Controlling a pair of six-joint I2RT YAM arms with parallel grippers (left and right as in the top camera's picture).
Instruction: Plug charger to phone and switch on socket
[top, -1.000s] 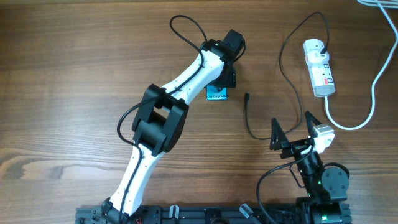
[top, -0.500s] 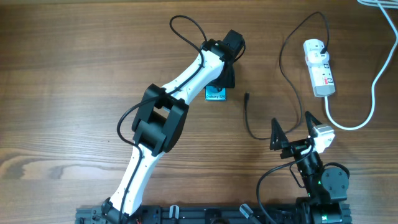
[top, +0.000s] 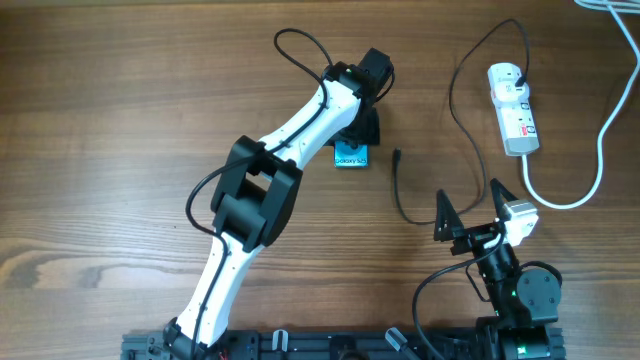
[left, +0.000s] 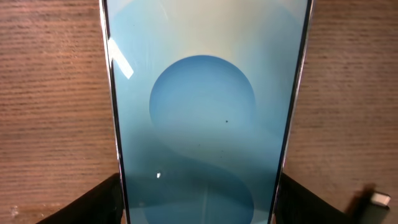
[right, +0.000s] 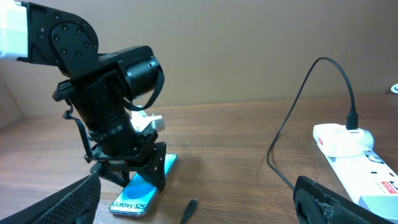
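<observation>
Smartphone with cyan-teal screen (right: 140, 196) sits on the wooden table (top: 120, 120), clamped at both edges by the left gripper (right: 138, 173). Thin black charger cable (top: 396, 185) rests just beside; right gripper (top: 468, 198) gapes empty, white-and-grey power strip (top: 512, 122) beyond.

1. The wooden table (top: 110, 110) carries everything here.
2. The phone (top: 351, 157) sits near the middle, screen up.
3. The charger (top: 398, 185) curves just right of the phone.
4. The socket (top: 513, 112) lies far right, with a white cord (top: 603, 150) looping beside it.

Overhead looking straight down on table (top: 100, 100), left wrist close above phone (left: 205, 112), right wrist low, facing same phone
</observation>
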